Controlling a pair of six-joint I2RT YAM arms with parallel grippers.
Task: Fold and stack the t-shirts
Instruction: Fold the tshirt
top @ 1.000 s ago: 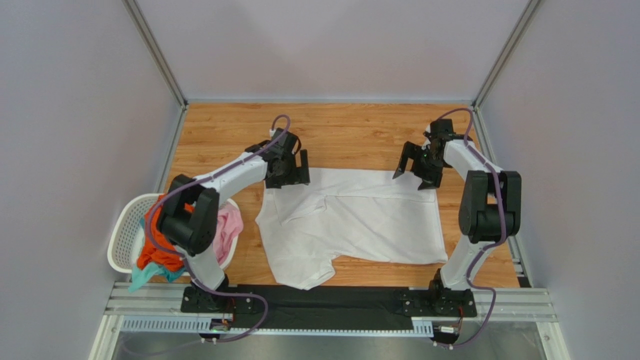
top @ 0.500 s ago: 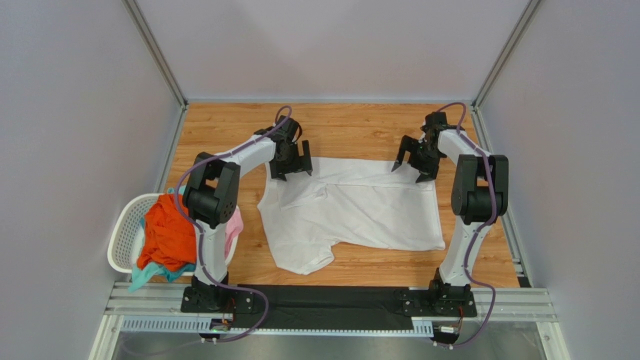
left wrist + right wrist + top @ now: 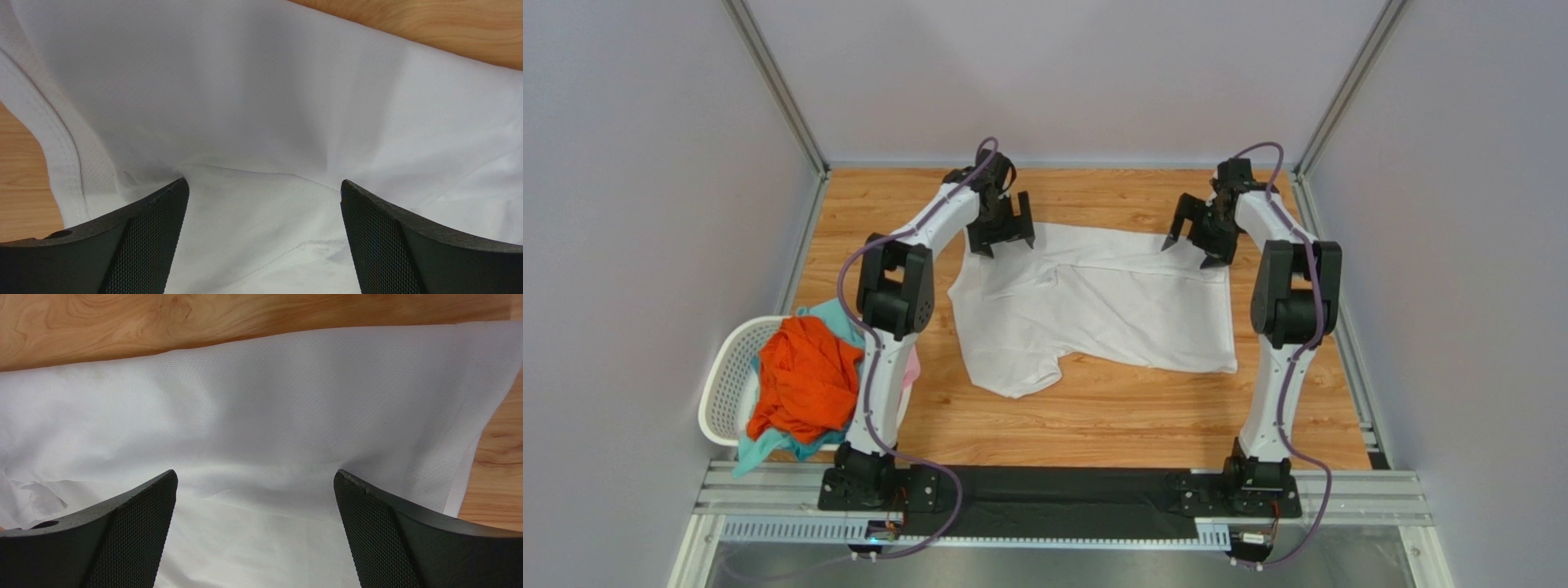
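A plain white t-shirt [image 3: 1100,306] lies spread on the wooden table, one sleeve hanging toward the near left. My left gripper [image 3: 1004,235] is open, its fingertips set down on the shirt's far left corner; in the left wrist view [image 3: 264,190] cloth [image 3: 258,92] ridges up between the wide-apart fingers. My right gripper [image 3: 1192,241] is open on the far right corner; the right wrist view [image 3: 256,481] shows white cloth [image 3: 276,404] between its fingers. An orange t-shirt [image 3: 808,380] and a teal one [image 3: 756,456] lie in the basket.
The white perforated laundry basket [image 3: 719,380] stands at the near left, beside the left arm's base. Bare wood [image 3: 1112,410] shows between the shirt and the near rail. The enclosure's grey walls stand close behind both grippers.
Both arms have stretched toward the far wall, and the white shirt has slid away from the near edge with them. Both grippers stayed open.
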